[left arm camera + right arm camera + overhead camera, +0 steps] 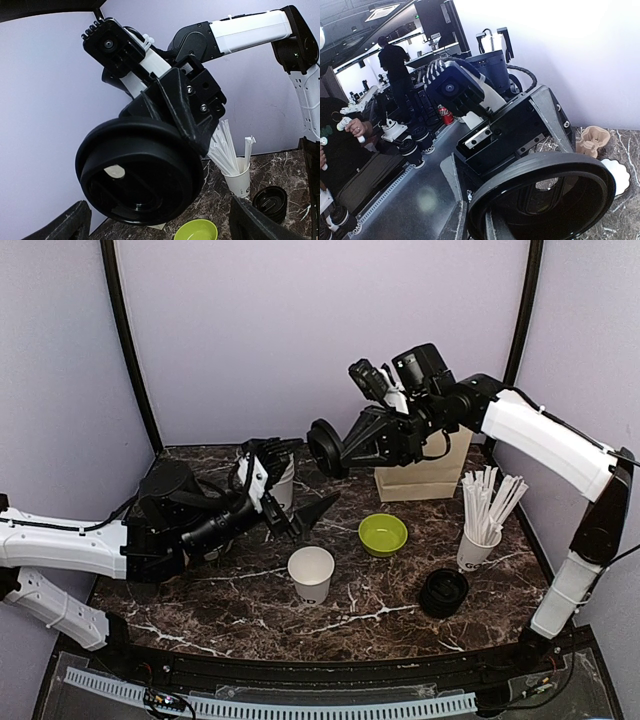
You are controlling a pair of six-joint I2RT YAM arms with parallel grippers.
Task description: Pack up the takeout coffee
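Note:
My right gripper (338, 452) is raised above the table's back half, shut on the rim of a round black lid (324, 448) held on edge. In the left wrist view that lid (142, 172) fills the middle, facing my left gripper (161, 231), whose fingers stand wide open on either side below it, holding nothing. The right wrist view shows the same lid (545, 197) pinched at its edge. One white paper cup (311, 573) stands without a lid at the table's centre front. Another white cup (284, 484) is partly hidden behind my left gripper (295, 480). A second black lid (443, 592) lies at the front right.
A lime-green bowl (383, 534) sits mid-table. A white cup full of long white sticks (480, 540) stands at the right. A brown paper bag (425, 476) stands at the back under the right arm. A beige moulded cup carrier (592, 140) shows in the right wrist view.

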